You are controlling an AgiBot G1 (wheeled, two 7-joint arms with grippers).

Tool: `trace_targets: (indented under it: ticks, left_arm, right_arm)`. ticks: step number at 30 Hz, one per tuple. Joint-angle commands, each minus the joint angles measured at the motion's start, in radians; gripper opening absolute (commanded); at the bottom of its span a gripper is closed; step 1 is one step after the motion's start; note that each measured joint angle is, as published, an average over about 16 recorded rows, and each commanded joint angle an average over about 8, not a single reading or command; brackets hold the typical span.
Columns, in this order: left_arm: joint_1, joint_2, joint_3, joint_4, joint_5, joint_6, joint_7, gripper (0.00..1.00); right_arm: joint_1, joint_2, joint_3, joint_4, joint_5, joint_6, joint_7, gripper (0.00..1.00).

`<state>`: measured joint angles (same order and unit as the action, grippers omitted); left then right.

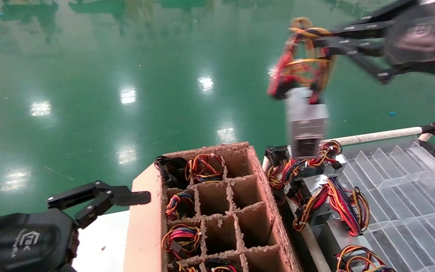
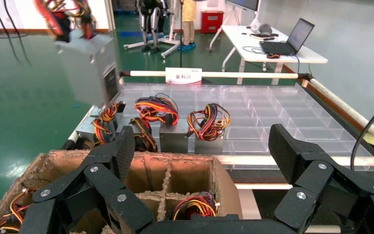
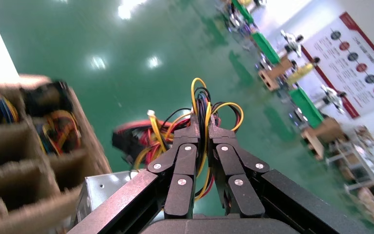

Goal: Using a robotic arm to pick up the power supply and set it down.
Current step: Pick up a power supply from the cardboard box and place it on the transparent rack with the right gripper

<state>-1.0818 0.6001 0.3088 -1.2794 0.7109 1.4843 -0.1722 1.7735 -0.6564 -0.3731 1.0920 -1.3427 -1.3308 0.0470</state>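
My right gripper (image 1: 321,39) is shut on the looped yellow, red and black wires (image 1: 300,62) of a grey power supply (image 1: 306,124). The box hangs in the air from those wires, tilted, just above the far left corner of the clear tray (image 1: 402,181). In the right wrist view the fingers (image 3: 189,130) pinch the wire bundle (image 3: 202,105), and the metal box (image 3: 102,187) shows below them. From the left wrist view the hanging power supply (image 2: 87,66) is just above the tray. My left gripper (image 1: 127,198) is parked low at the left, open and holding nothing (image 2: 202,146).
A brown cardboard box (image 1: 263,189) with divider cells holds several wired units. Several more power supplies (image 1: 327,196) stand along the tray's left side (image 2: 173,131). A white rail (image 1: 376,135) borders the tray's far edge. Green floor lies beyond.
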Motion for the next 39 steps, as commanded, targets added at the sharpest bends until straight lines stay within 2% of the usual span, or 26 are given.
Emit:
trace_targets:
  ticks: [1, 8, 19, 29, 39]
  left_arm:
    - [0.000, 0.000, 0.000, 0.000, 0.000, 0.000, 0.000, 1.00]
    - [0.000, 0.000, 0.000, 0.000, 0.000, 0.000, 0.000, 1.00]
    - [0.000, 0.000, 0.001, 0.000, -0.001, 0.000, 0.000, 1.00]
    - [0.000, 0.000, 0.001, 0.000, -0.001, -0.001, 0.001, 1.00]
    - [0.000, -0.001, 0.002, 0.000, -0.001, -0.001, 0.001, 1.00]
  right_arm:
    - [0.029, 0.026, 0.002, -0.024, -0.015, -0.019, -0.015, 0.00]
    - [0.080, 0.095, -0.009, -0.108, -0.071, -0.075, -0.084, 0.00]
    - [0.086, 0.160, -0.026, -0.209, -0.123, -0.120, -0.178, 0.00]
    - [0.055, 0.156, -0.060, -0.286, -0.164, -0.144, -0.236, 0.00]
    - [0.007, 0.102, -0.087, -0.334, -0.179, -0.130, -0.269, 0.00]
